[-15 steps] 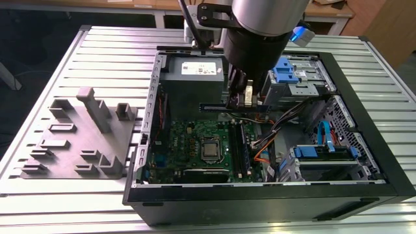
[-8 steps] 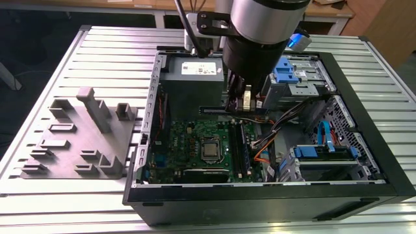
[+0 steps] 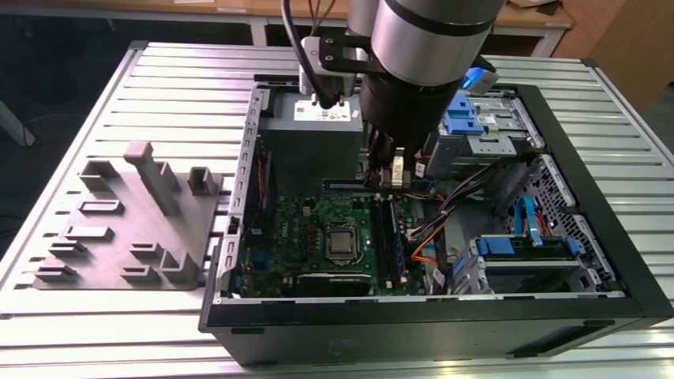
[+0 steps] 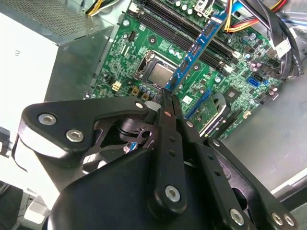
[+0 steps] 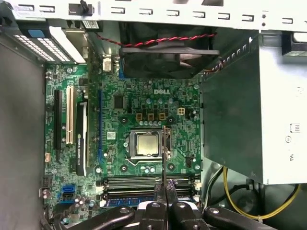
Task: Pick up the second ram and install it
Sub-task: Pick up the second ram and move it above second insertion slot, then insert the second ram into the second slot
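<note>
End effector point(image 4: 166, 99) pinching the second ram point(image 4: 197, 47) by one end. The stick hangs above the motherboard point(image 4: 120, 64), beside its processor socket point(image 4: 159, 74) and crossing over its black slots point(image 4: 168, 18).

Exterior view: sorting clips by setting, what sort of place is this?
Probably a robotics test bench: open computer case on a slatted metal table, grey tray beside it, robot arm above.

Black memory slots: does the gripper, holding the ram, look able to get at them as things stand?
Probably yes: the gripper, shut on the second ram, hangs over the slots, and no cable seems to cross between.
</note>
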`<state>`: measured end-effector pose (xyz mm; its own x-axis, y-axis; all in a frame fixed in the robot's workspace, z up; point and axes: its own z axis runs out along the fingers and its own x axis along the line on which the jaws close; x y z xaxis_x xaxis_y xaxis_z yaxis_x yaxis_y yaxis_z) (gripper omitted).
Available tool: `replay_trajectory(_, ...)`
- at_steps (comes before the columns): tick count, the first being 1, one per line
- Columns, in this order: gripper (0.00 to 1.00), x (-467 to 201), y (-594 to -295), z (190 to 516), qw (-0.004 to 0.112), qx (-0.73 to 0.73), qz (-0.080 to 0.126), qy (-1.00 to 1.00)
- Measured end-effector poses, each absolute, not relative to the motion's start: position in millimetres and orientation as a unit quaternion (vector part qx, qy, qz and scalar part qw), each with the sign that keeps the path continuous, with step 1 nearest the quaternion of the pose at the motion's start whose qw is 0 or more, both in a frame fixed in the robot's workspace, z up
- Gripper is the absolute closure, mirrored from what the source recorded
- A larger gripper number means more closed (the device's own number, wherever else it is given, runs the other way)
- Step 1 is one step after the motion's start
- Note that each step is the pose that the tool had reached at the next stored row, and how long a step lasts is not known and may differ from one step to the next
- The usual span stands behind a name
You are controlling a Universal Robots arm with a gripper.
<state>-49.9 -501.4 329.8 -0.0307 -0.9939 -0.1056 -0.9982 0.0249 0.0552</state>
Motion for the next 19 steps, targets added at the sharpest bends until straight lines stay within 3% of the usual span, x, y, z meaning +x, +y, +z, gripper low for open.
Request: replay_trajectory(19,0.92,-49.9,-501.4,318.7,0.018,-0.699,0.057,0.713)
